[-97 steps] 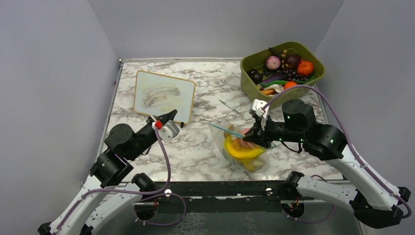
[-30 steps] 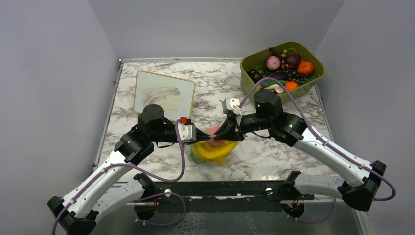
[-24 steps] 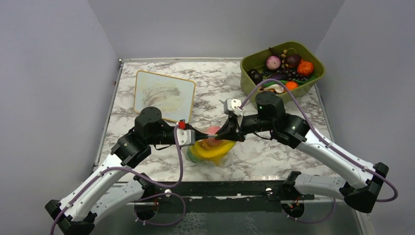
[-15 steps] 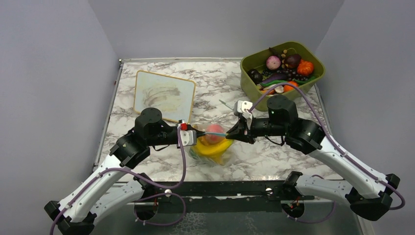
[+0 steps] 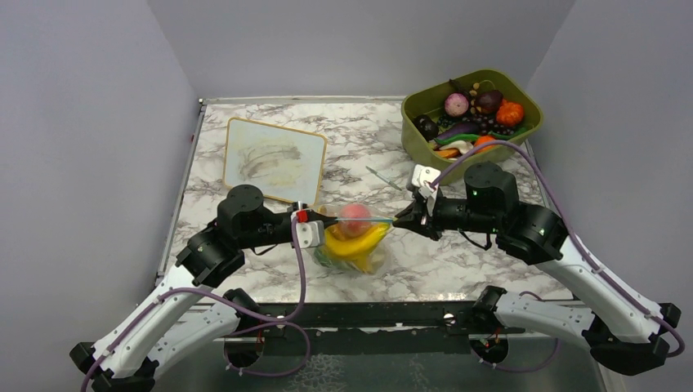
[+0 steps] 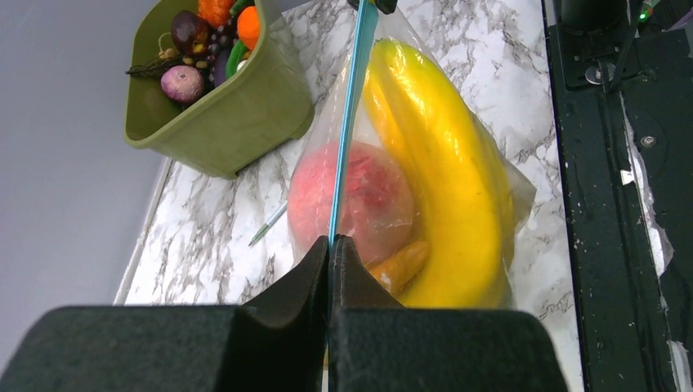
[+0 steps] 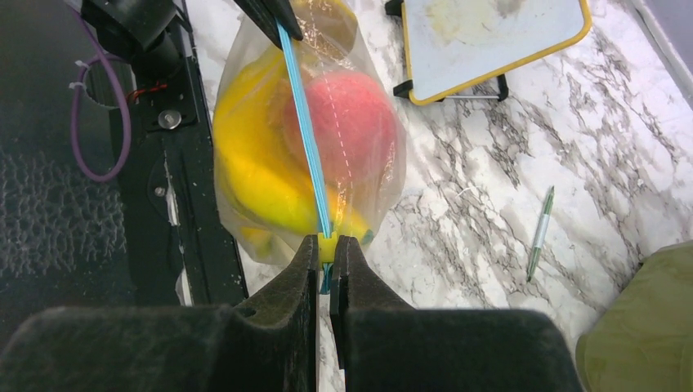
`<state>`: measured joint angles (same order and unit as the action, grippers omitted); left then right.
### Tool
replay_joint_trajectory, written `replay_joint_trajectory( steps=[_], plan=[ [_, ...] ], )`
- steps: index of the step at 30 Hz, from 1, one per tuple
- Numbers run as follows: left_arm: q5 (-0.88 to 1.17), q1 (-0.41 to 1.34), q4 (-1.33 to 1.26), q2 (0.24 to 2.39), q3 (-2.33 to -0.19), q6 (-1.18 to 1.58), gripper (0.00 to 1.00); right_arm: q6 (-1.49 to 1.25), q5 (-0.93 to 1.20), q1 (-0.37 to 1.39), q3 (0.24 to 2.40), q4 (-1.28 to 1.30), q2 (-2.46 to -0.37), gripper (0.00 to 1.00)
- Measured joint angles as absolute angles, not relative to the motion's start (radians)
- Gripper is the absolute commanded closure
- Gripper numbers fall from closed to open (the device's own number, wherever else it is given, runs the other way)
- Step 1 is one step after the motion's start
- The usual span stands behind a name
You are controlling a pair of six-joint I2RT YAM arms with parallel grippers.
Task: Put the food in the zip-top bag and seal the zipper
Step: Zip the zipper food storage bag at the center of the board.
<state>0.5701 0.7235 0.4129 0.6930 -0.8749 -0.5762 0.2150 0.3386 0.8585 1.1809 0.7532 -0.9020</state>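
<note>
— Black metal rail (image 5: pixel 368 314) nearest, on the near side of both grippers, along the edge of the table (image 5: pixel 466 261). Any room there?
— Only a narrow band of bare marble between rail and bag.
— And the zip-top bag (image 5: pixel 353 251) itself?
— Slung between the two sets of tips, hanging below them and towards the near side. Cannot tell whether resting on the marble or just off it.
— Inside?
— Yellow bananas (image 5: pixel 357 242) lowest, a pink-red round piece (image 5: pixel 353 216) right up under the mouth, an orange piece (image 6: pixel 398 268) tucked low, close to the left gripper (image 5: pixel 320 221).
— State of that gripper?
— Pressed together on the left end of the zipper (image 5: pixel 359 220), with the teal-blue strip leading straight out from between the fingers.
— Right gripper (image 5: pixel 398 219)?
— Likewise pinching the strip at the opposite end, with the zipper's small yellow slider held there too. Taut and straight from one to the other, seen as a single thin line. Whether pressed shut along its whole length, cannot tell.
— Beyond the tips?
— Open marble on the far side of the zipper. Then a pen (image 5: pixel 382 178) just beyond the right gripper, apart from the bag. A wood-framed white board (image 5: pixel 274 159) beyond the left gripper, with its near corner close to that wrist. Farthest, an olive-green tub (image 5: pixel 415 135) of toy produce, well beyond the right gripper, hard against the table's right edge.
— Out to the sides?
— Bare marble outward of the right gripper as far as the table edge, and a narrower strip outward of the left.
</note>
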Motion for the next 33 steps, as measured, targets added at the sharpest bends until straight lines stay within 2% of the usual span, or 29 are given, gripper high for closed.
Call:
replay_joint_trajectory(
  steps=[13,25,31,33],
  plan=[
    [0.553,0.728,0.424,0.693,-0.88,-0.588,1.0,0.16,0.349,0.86,1.184,0.758,-0.876,0.99],
    [0.516,0.727,0.59,0.645,-0.967,-0.57,1.0,-0.064,0.589,0.85,1.005,0.532,-0.824,0.99],
    [0.555,0.727,0.657,0.636,-0.958,-0.555,1.0,-0.23,0.604,0.85,0.876,0.417,-0.78,0.99],
    [0.551,0.725,0.659,0.646,-0.924,-0.547,0.88,-0.272,0.58,0.85,0.84,0.412,-0.788,0.99]
  ],
)
